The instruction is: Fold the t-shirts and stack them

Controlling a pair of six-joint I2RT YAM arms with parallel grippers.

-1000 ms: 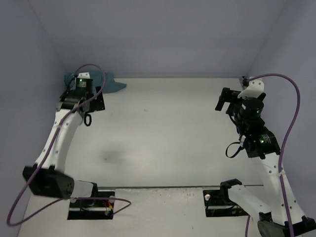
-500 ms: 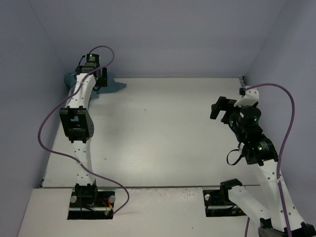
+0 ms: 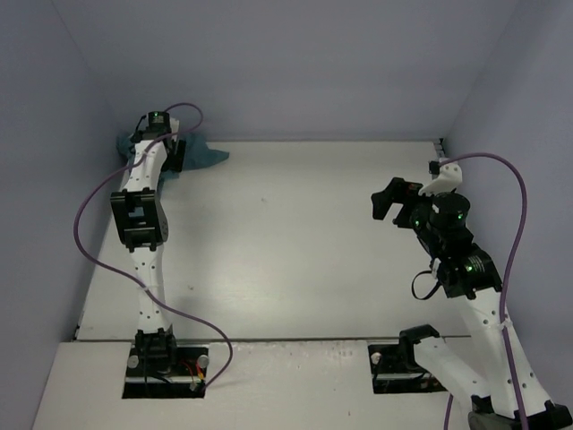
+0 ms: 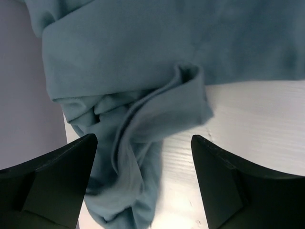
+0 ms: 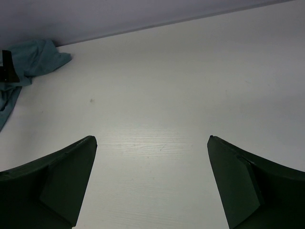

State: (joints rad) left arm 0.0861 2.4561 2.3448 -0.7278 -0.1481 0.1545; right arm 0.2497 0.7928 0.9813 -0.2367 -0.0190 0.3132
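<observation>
**Ana:** What worries you most here?

**Ben:** The t-shirt [image 4: 143, 57] is a crumpled heap in the far left corner of the desk [image 5: 157, 95], pressed against the left wall [image 4: 24, 71]. If the left end effector [image 4: 143, 162] closes where it hangs, I'd expect it to pinch several layers at once. The whole bundle would then drag along instead of one clean edge lifting.

**Ana:** And the wall?

**Ben:** It is close. The left finger [image 4: 57, 167] sits over cloth just beside it, so a straight drop could knock the wall or trap fabric against it.

**Ana:** How does the shirt lie under it?

**Ben:** Directly below. The fingers are spread wide and hold nothing, and the bunched cloth runs through the gap between them. Bare desk shows under the right finger.

**Ana:** The other arm?

**Ben:** The right end effector [image 5: 150, 157] is released too, and empty. It is over bare desk on the right side, well apart from the shirt, which it sees only at its far left. It cannot pin or spread anything from there.
</observation>
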